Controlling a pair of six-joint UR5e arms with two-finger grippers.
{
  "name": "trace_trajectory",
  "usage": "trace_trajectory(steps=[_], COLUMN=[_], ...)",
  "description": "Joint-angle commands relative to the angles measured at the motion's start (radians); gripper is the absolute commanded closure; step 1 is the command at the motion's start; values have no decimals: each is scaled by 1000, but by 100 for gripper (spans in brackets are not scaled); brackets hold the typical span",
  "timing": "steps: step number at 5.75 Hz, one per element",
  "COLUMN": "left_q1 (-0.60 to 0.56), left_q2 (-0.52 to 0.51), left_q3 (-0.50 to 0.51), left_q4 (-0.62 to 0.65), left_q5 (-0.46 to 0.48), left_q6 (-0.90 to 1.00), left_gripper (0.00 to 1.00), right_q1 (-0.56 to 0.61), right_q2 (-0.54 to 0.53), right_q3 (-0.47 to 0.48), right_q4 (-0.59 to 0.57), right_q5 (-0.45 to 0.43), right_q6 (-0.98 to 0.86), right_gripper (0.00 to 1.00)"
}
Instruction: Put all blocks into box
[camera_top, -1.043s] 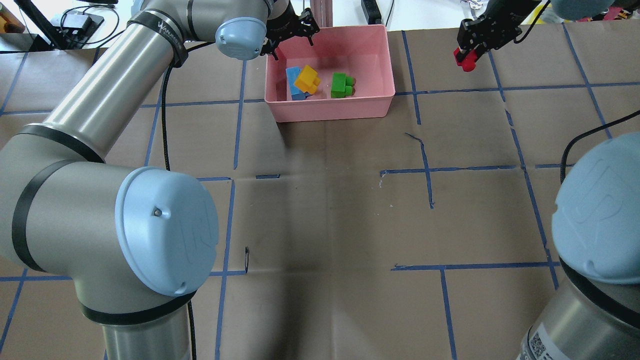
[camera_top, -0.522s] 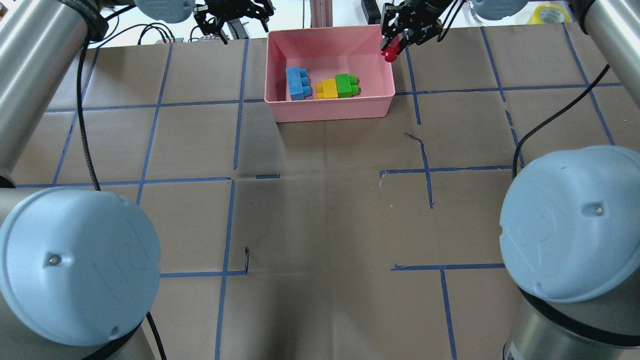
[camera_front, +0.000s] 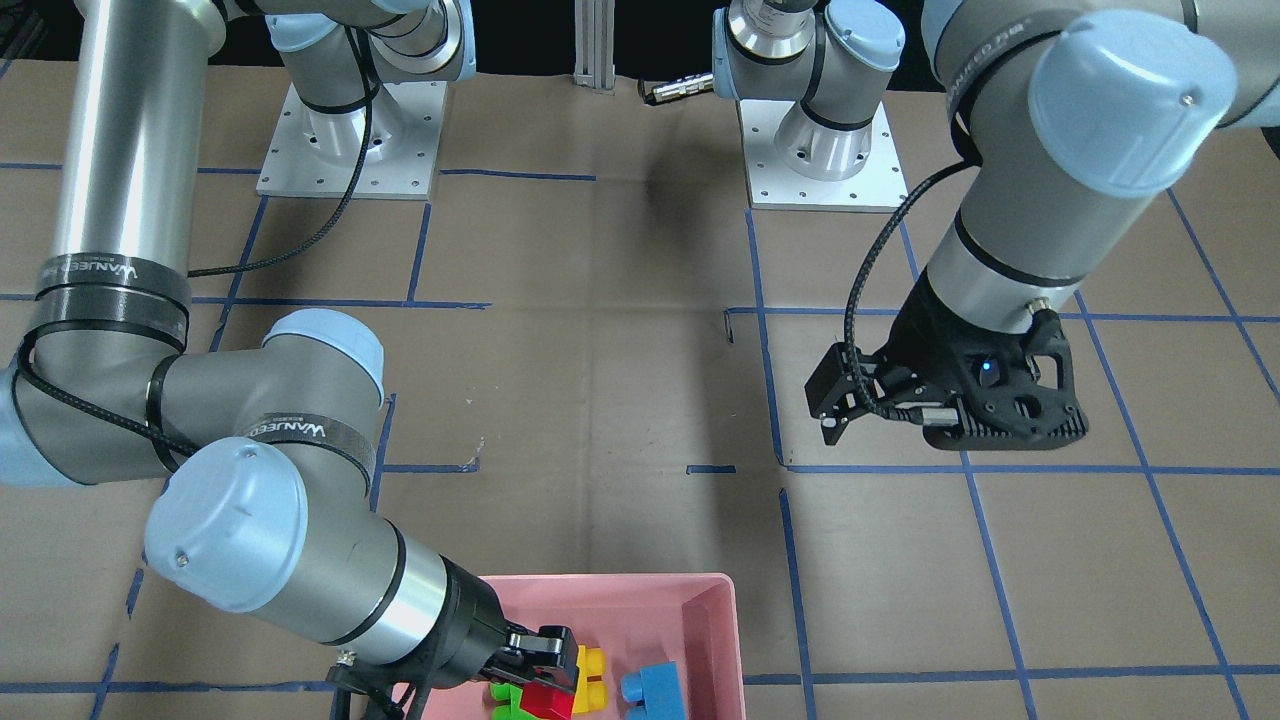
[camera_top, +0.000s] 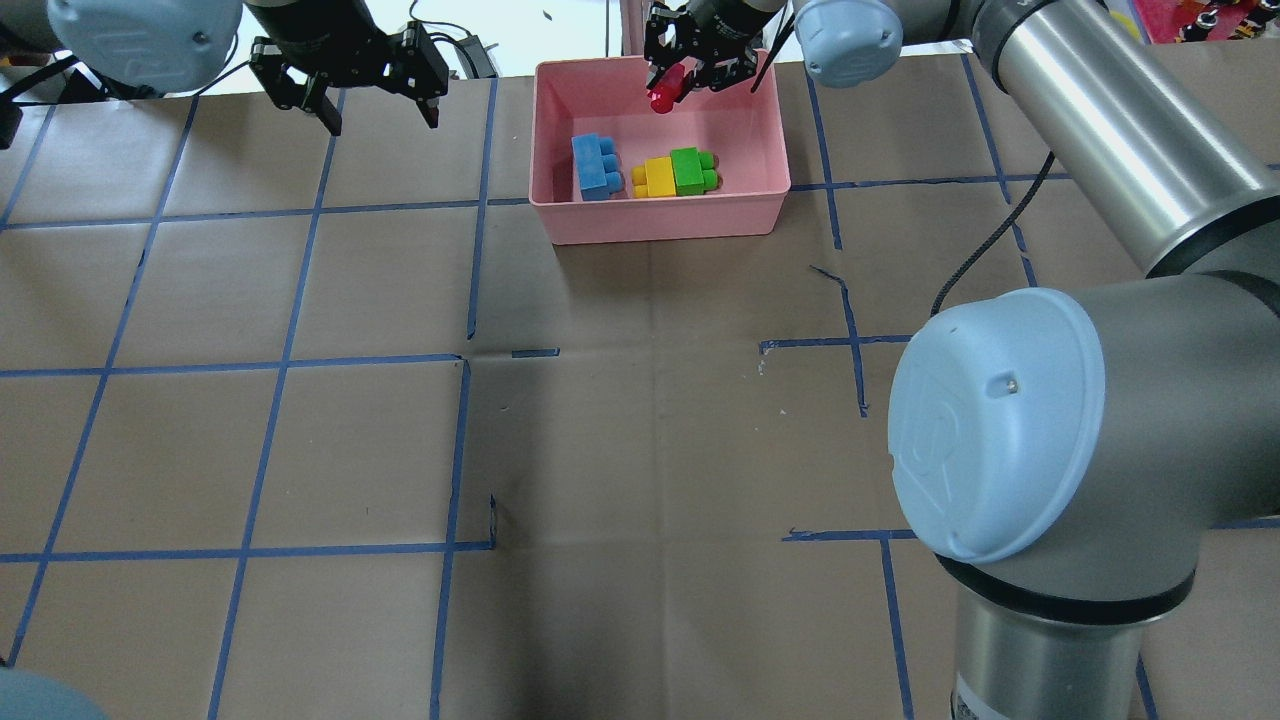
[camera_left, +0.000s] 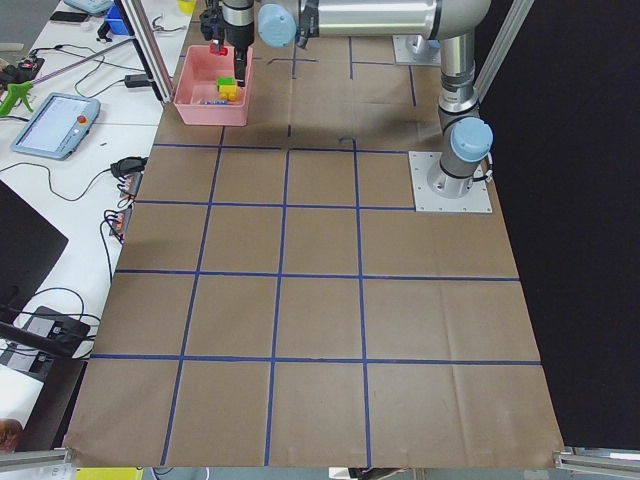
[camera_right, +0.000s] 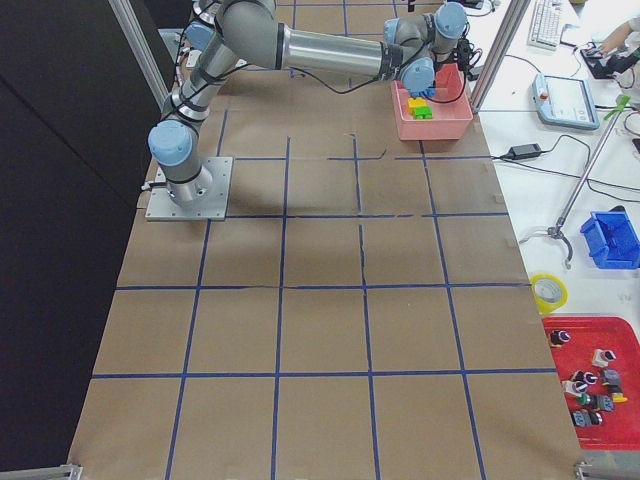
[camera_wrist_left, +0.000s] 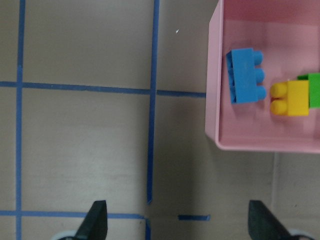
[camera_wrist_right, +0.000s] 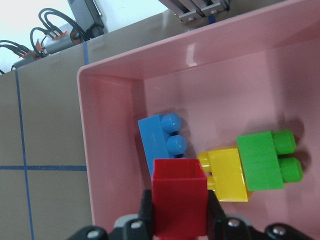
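Now right tool, reaching forward, pinches red block over box; left tool spread.

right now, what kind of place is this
Probably a robotics lab bench: two arms bolted on plates to a table gridded with blue tape, a teach pendant on the side desk, toy bricks in a pink box as practice objects.

I see brown paper table cover gridded in blue tape; white bench alongside holds teach pendant, tape roll, red parts tray; black backdrop on the opposite side.
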Motion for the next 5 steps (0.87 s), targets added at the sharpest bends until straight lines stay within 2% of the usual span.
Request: trace_trajectory(steps=[1, 3, 4, 5], left_q1=[3, -1, -1, -1], left_q2=[174, 188, 188, 187], left_q3=[-127, -112, -115, -115], left_q4=[-20, -66, -65, -63], left_q5=[13, 14, 20, 31], left_q6=[29, 29, 30, 33], left_gripper=[0, 0, 0, 0], right_q1=[14, 14, 0, -15], right_q2=[16, -1, -16, -60], right_q3=[-13, 4, 15, 20], right_q4=[-4, 0, 66, 199], right_q5=[-11, -14, -83, -227], right_q6=[9, -2, -161, -295], right_gripper=[0, 0, 0, 0])
